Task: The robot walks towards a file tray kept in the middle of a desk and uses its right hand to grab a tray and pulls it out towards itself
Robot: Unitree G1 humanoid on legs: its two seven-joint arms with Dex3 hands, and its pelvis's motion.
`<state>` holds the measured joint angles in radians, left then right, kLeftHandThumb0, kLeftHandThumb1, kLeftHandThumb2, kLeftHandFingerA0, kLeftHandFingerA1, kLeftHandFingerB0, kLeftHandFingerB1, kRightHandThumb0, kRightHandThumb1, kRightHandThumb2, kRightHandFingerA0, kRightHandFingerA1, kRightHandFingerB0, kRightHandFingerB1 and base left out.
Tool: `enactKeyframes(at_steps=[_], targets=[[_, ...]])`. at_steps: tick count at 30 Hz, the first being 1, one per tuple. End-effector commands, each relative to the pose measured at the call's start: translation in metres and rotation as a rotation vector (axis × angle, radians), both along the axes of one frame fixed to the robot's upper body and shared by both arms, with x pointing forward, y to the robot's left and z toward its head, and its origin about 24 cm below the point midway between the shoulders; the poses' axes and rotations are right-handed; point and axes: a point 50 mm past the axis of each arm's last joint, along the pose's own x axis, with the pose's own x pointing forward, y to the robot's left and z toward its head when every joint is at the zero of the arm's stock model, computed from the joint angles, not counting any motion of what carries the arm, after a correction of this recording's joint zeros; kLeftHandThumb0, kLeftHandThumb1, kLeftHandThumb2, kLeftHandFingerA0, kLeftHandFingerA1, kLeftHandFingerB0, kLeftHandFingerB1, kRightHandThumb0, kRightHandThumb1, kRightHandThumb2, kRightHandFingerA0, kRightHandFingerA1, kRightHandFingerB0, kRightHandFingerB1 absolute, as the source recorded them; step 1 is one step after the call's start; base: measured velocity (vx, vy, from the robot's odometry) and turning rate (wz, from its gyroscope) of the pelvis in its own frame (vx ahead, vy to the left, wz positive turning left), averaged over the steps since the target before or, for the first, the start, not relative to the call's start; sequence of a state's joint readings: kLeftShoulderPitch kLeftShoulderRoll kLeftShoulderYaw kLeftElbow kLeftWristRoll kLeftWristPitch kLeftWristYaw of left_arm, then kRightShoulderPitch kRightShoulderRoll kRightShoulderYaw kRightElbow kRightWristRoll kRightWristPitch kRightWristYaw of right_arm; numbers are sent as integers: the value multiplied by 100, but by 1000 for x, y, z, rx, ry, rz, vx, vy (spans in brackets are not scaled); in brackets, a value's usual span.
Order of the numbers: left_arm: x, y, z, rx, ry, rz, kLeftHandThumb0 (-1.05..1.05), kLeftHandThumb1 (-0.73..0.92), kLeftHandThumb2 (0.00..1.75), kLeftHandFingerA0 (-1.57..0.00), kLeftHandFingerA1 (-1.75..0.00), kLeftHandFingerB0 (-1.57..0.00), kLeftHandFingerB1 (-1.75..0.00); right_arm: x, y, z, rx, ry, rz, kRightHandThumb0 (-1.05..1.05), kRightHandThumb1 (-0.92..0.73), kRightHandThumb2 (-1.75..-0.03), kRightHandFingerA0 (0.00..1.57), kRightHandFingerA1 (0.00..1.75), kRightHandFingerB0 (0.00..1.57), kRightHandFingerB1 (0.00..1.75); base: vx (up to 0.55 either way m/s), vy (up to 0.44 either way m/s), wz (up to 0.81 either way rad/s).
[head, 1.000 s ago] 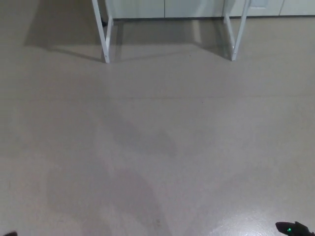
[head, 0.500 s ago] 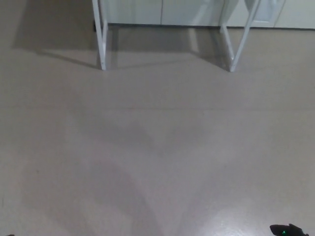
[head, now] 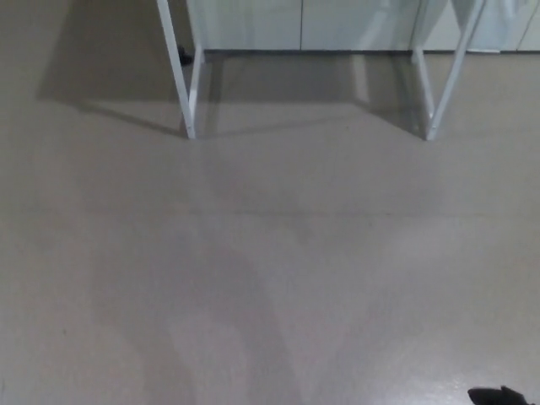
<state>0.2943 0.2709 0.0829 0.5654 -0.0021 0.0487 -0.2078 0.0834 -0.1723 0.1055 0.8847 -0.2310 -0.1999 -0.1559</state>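
The whole view has shifted since the earlier frame, which is taken as a move of the camera: the white table legs [head: 187, 93] are now seen lower in the picture and further to the right, across the bare floor [head: 270, 270]. The approach walk is judged to be the step in hand, and since the table top and the file tray are not shown, more steps forward are called for before any reach. Only a dark tip of the right hand [head: 499, 396] is seen at the bottom right edge, so whether its fingers are spread or closed cannot be told, and the left hand is not shown.
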Motion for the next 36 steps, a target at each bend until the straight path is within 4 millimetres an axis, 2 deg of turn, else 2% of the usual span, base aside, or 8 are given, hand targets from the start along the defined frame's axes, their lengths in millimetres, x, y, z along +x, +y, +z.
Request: enactKeyframes(at_steps=[1,4,5,6,7,8,22,36], targets=[[-3,-7,0,45,-45,-1,-23,59,57,-15,-38,-10,-29,-6,0,-1,-11,-1,16,-38,-56,-57,50,45,40,41,269,-22,-9],[3,-13,1,45,-76,14,-23,59,57,-14,-41,-9,-30,-4,1,0,-27,-6,32,-46,-45,-74,46,55,34,50,273,-7,-10],[5,-16,1,42,-91,32,-22,41,86,-9,-52,-1,-45,-4,2,-1,-26,-7,30,-46,-45,-75,46,56,34,50,313,86,-10],[6,-20,1,42,-99,37,-21,41,86,-9,-52,-1,-45,-5,2,-1,-23,-12,32,-45,-45,-74,46,55,35,51,368,148,-5],[5,-22,1,54,-98,37,-25,59,57,-17,-41,-12,-30,-7,4,-2,-20,-12,34,-45,-45,-74,46,54,35,50,463,82,9],[5,-24,1,63,-98,32,-26,60,57,-17,-40,-12,-30,-8,5,-2,-18,-13,34,-37,-56,-56,52,46,41,42,352,228,-42],[-9,-16,0,133,-73,-67,-33,54,63,-16,-43,-13,-35,-11,16,-5,-10,-2,70,-44,-47,-73,45,52,35,50,300,-67,9],[-39,-15,-14,251,26,-166,-33,53,63,-20,-44,-15,-35,-39,15,-12,-7,33,82,-35,-57,-57,53,48,42,45,367,-105,5]])
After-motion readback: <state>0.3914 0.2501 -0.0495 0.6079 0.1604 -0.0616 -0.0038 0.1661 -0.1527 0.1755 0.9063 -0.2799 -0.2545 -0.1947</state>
